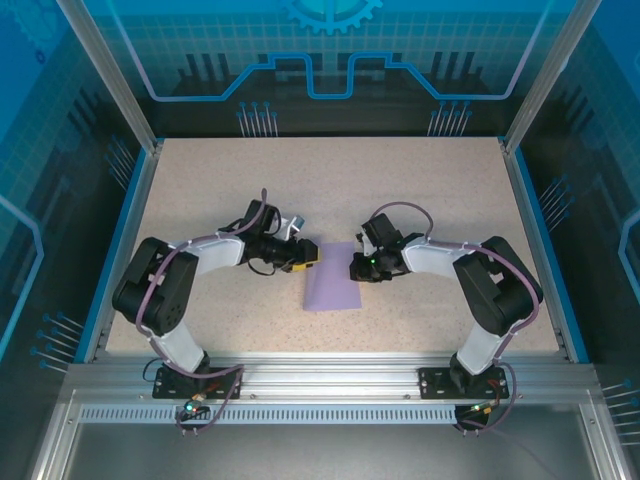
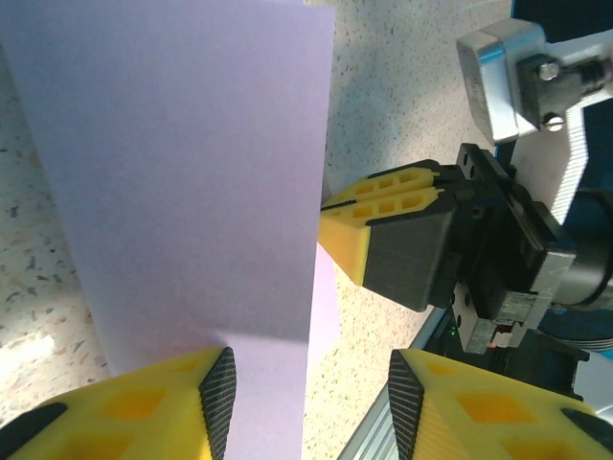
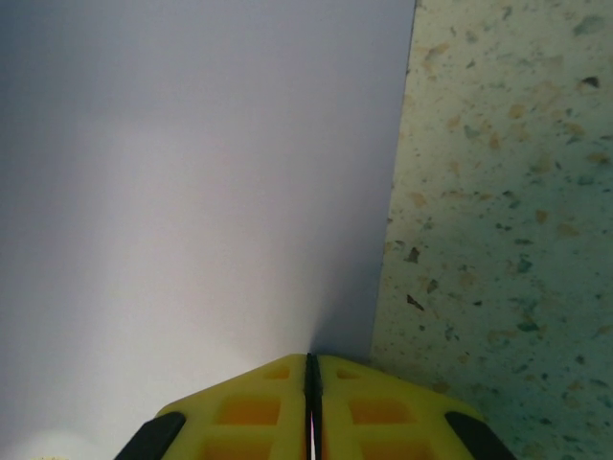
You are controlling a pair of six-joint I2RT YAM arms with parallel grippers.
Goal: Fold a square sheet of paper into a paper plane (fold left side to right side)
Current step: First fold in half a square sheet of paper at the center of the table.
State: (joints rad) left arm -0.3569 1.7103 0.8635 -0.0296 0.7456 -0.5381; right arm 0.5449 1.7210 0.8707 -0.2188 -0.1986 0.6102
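Note:
The square sheet of paper (image 1: 333, 285) is lavender and lies mid-table as a narrow upright rectangle, doubled over, not a dart shape. In the left wrist view its upper layer (image 2: 182, 163) stands slightly raised over a paler lower layer. My left gripper (image 1: 308, 256) sits at the sheet's top left corner. It is open (image 2: 311, 388), and the paper runs past its left finger (image 2: 218, 388) with nothing pinched. My right gripper (image 1: 357, 268) is at the sheet's upper right edge. Its yellow fingers (image 2: 378, 206) are shut (image 3: 309, 359) on that edge of the paper (image 3: 192, 172).
The speckled beige tabletop (image 1: 330, 190) lies bare behind and beside the sheet. Blue-edged walls and aluminium posts (image 1: 140, 180) fence it in. The metal rail (image 1: 330, 380) with both arm bases runs along the near edge.

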